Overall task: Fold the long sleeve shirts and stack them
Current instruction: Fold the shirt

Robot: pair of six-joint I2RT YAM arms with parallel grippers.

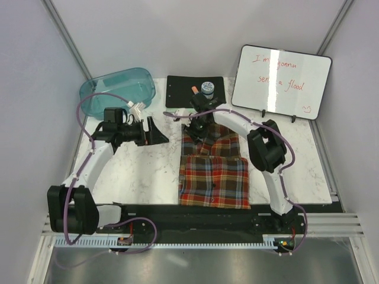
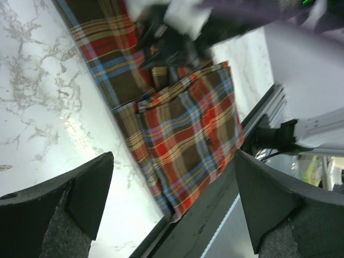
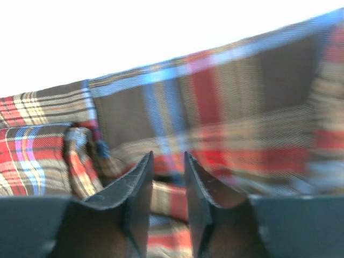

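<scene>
Left fingers (image 2: 86,188) stand spread as wide as they go and hold nothing, hovering above the bare marble counter (image 1: 142,171), to the left of the plaid shirt (image 1: 214,180). Right fingers (image 3: 141,180) are down at the shirt's rumpled far part, drawn nearly together with only a thin slit between them. Plaid cloth shows in that slit, but I cannot tell whether it is pinched. The shirt's near half lies flat as a folded rectangle at the counter's front edge, right of centre.
</scene>
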